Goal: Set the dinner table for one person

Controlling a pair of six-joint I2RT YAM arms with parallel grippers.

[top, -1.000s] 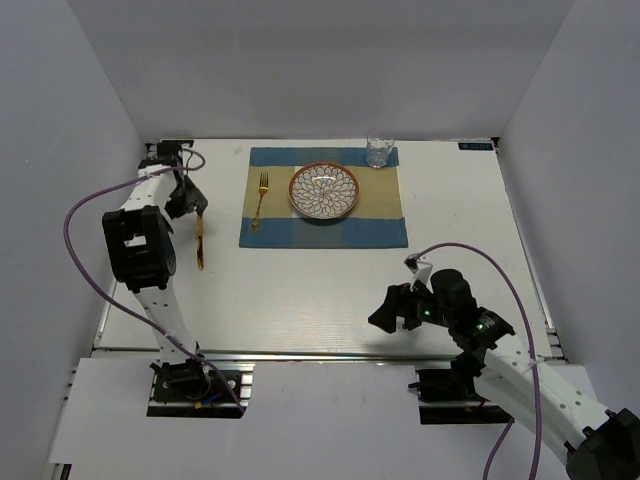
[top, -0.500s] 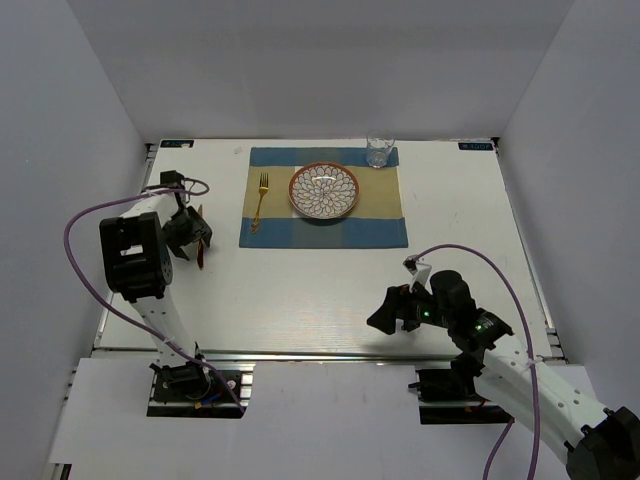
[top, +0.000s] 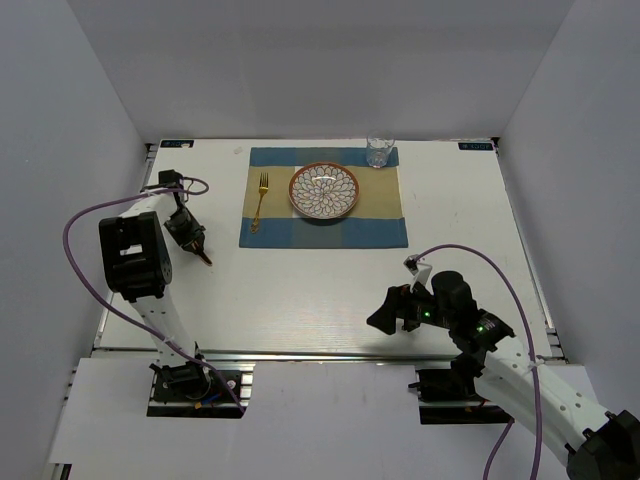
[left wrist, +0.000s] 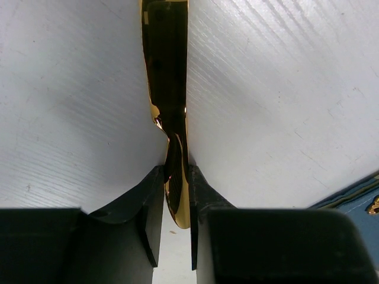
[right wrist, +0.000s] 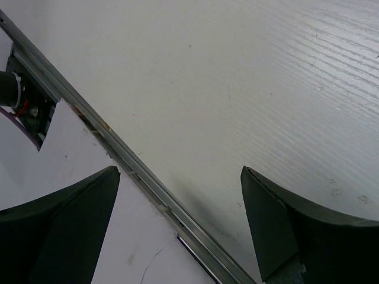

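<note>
Left fingers clamped on gold utensil near placemat; right fingers apart.

Bright, even overhead lt; soft shadows.

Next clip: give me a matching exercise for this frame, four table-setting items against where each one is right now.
Things:
1. fork
2. plate
3. glass
4. gold utensil

Places:
a. far edge of the placemat, right of the plate
b. clamped in the left gripper
c. middle of the placemat
d. left part of the placemat

Pairs: 1-d; 2-c; 3-a; 4-b
</note>
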